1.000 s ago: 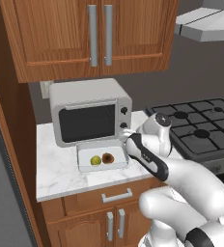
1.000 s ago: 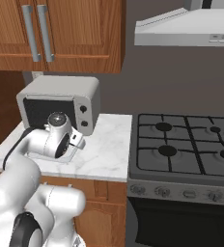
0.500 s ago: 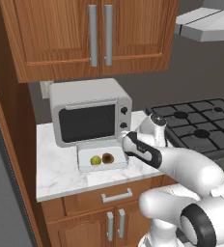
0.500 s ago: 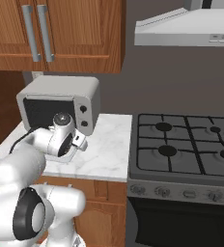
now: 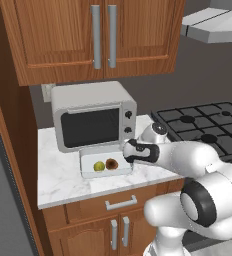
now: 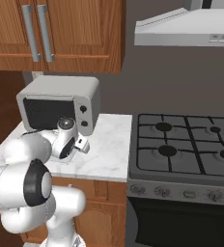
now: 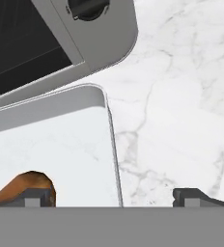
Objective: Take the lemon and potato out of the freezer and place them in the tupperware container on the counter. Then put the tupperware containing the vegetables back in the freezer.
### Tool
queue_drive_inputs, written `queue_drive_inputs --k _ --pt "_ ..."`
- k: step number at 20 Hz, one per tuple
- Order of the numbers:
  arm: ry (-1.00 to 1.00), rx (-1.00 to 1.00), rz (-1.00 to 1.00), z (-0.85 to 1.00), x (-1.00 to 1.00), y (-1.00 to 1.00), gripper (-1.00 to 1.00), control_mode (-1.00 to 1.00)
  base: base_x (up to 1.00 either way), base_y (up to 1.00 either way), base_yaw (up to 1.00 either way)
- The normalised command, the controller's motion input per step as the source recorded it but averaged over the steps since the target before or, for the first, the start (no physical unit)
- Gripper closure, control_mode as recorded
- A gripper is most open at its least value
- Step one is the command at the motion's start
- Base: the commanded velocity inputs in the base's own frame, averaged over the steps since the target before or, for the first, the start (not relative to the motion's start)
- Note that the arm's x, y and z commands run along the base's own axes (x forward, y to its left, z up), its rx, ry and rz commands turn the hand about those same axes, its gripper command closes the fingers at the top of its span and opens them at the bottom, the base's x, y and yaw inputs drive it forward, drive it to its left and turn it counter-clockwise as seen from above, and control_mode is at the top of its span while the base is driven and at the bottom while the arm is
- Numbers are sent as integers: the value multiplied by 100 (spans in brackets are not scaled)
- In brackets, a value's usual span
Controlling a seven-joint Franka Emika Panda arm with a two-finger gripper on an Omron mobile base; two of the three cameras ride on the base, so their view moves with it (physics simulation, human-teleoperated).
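The gripper [image 7: 113,195] hangs low over the worktop with its jaws spread wide and nothing between them, one fingertip [image 7: 34,197] over the tupperware container [image 5: 88,159], the other over bare marble, so they straddle its right wall. Inside the tray, lemon [image 5: 99,166] and potato [image 5: 111,163] sit side by side, seemingly touching, though they are small in the left base view. The tray lies near the counter [image 5: 63,185]'s front edge, just in front of the microwave [image 5: 94,122]. So the loading half looks done! What's left, I'd say, is gripping that rim and carrying the container to the freezer. The stove [image 6: 186,144] sits off to the right.
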Motion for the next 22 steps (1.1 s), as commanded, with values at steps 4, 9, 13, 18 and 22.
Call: queue_drive_inputs --k 4,9,13,18,22 --pt "2 0 0 -21 34 14 -100 -100 0 0 0" --pt "2 -1 0 -17 29 17 -100 -100 0 0 0" --pt "1 -2 0 -16 21 15 -100 -100 0 0 0" --pt "2 -3 0 -21 11 7 -100 -100 0 0 0" --pt "2 -2 0 -25 3 5 -100 -100 0 0 0"
